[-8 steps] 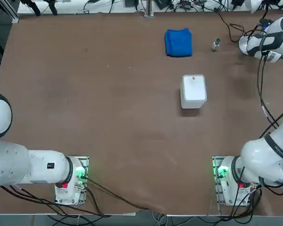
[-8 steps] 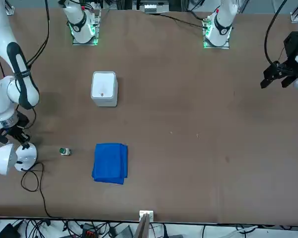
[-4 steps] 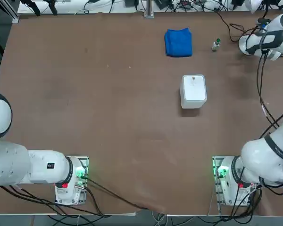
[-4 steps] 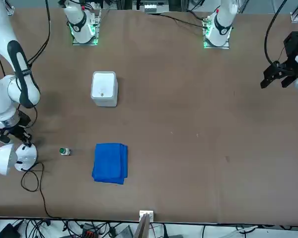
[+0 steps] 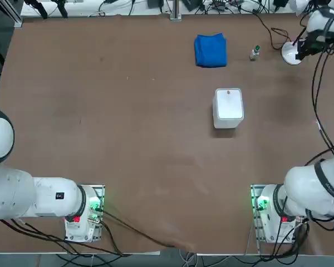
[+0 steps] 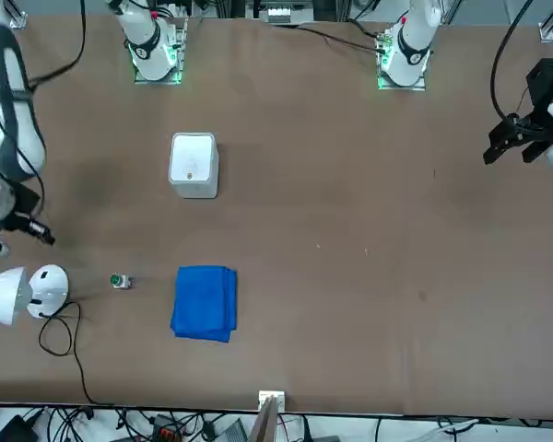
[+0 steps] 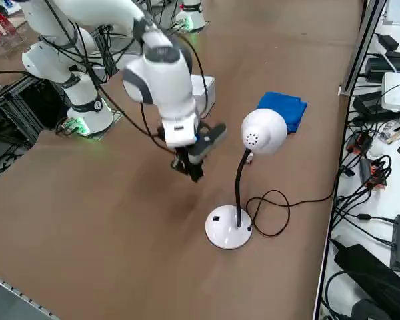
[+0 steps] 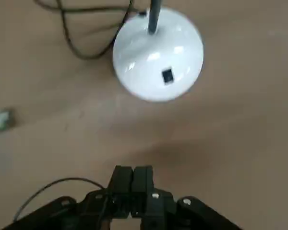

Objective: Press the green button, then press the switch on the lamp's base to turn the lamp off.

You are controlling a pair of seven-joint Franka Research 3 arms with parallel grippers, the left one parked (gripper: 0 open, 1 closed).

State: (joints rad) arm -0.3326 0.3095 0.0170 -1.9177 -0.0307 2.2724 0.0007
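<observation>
A robotics lab is showing itself here: white robot arms [image 5: 317,186] are standing bolted to metal mounting plates [image 5: 257,192] at five and seven o'clock in the top view. Black cables and power adapters [image 7: 373,273] are cluttering the white bench [image 7: 360,230] beyond the brown tabletop [image 5: 145,139].

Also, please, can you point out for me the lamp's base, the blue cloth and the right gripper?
Lamp's base [image 7: 220,233]: right side view, on the disc's white top.
Blue cloth [image 6: 204,304]: front view, on its middle.
Right gripper [image 8: 133,168]: right wrist view, between its closed fingertips.
</observation>
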